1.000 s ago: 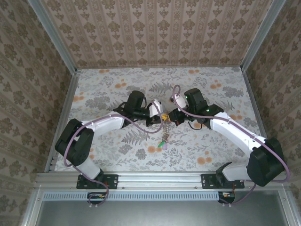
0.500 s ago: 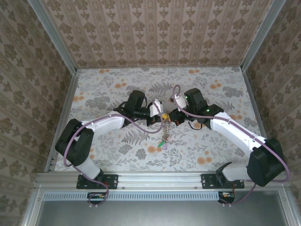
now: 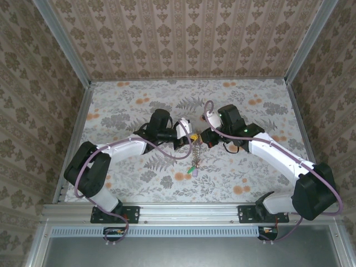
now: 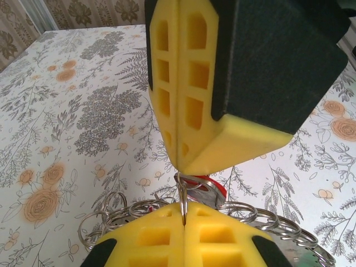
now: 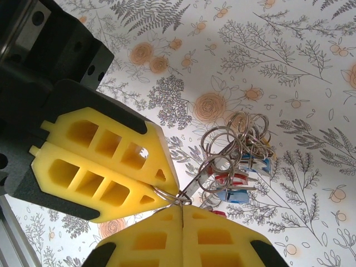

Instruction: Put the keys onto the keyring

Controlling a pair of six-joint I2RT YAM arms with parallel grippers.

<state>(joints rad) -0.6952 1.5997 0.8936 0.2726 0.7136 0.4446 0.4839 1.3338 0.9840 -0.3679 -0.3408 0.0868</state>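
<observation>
Both grippers meet above the table's middle. My left gripper (image 3: 187, 137) (image 4: 182, 214) is shut on a thin metal ring (image 4: 182, 196) at the top of the keyring (image 3: 193, 156). My right gripper (image 3: 202, 137) (image 5: 182, 210) is shut on the same ring (image 5: 167, 196) from the other side, tip to tip with the left fingers (image 5: 111, 167). A key with a red tag (image 4: 218, 192) sits right behind the pinch. Below it the keyring hangs as a bunch of small rings (image 5: 236, 142) with blue and red tags (image 5: 236, 183). Green and pale purple tags (image 3: 192, 168) dangle lowest.
The floral tabletop (image 3: 128, 105) stretches around both arms, closed in by patterned walls and a metal frame (image 3: 78, 133) at the left, right and back. The right fingers (image 4: 183, 94) loom large in the left wrist view.
The left jaws have closed fully on the ring. Both arms have stayed almost where they were, and the bunch still hangs between them.
</observation>
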